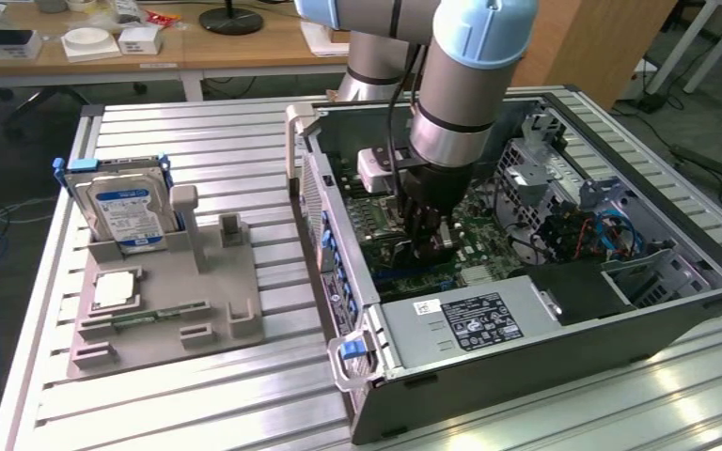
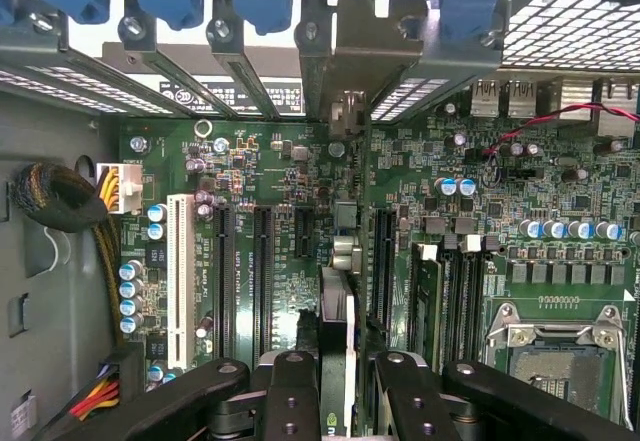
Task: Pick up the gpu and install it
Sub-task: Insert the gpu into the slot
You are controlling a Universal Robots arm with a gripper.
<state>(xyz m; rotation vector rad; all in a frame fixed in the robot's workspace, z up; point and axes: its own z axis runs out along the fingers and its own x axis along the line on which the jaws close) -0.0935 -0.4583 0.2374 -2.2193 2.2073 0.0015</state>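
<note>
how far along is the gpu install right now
Done: the gpu is off the grey holder on the table, where the hard drive stands. In hand: the gripper is clamped on the card's edge inside the open pc case, holding it edge-on above the motherboard with its bracket at the rear slot openings. Left: whether it is fully seated cannot be told, and the gripper has not let go.

Bkgd: ribbed aluminium work table (image 1: 211,122) w/ light glare near the front edge. Behind it, a long wooden desk (image 1: 248,47) on white legs, cluttered w/ white boxes (image 1: 91,42) and a black round lamp base (image 1: 232,19). Wooden cabinet panel (image 1: 593,42) at the exterior view's right. Grey carpet floor (image 1: 4,169) (cables trailing on both sides).
</note>
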